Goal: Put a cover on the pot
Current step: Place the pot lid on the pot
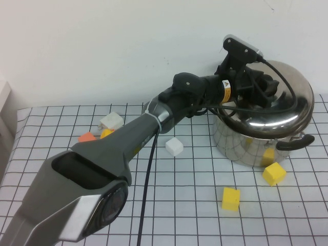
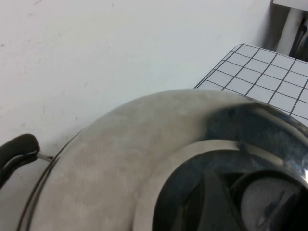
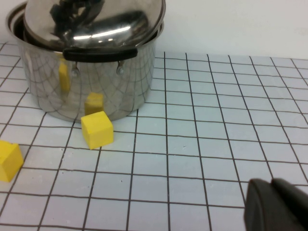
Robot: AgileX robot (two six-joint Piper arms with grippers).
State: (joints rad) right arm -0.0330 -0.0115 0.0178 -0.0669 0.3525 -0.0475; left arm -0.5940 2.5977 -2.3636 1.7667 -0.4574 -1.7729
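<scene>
The shiny steel pot (image 1: 246, 146) with black side handles stands at the far right of the table; it also shows in the right wrist view (image 3: 96, 82). The domed steel lid (image 1: 289, 105) lies tilted and a little off-centre on its rim, as the right wrist view (image 3: 96, 21) also shows. My left gripper (image 1: 262, 87) reaches across from the left and is shut on the lid's black knob. In the left wrist view the lid (image 2: 120, 159) fills the lower part of the frame, with a dark finger (image 2: 211, 204) beside the knob. My right gripper (image 3: 278, 208) is shut and empty, low over the table, away from the pot.
Two yellow cubes (image 1: 274, 173) (image 1: 231, 198) lie in front of the pot. A white cube (image 1: 174, 146) lies mid-table. White (image 1: 111, 121), yellow (image 1: 106, 132) and orange (image 1: 87, 137) cubes lie at the back left. A white wall stands just behind the pot.
</scene>
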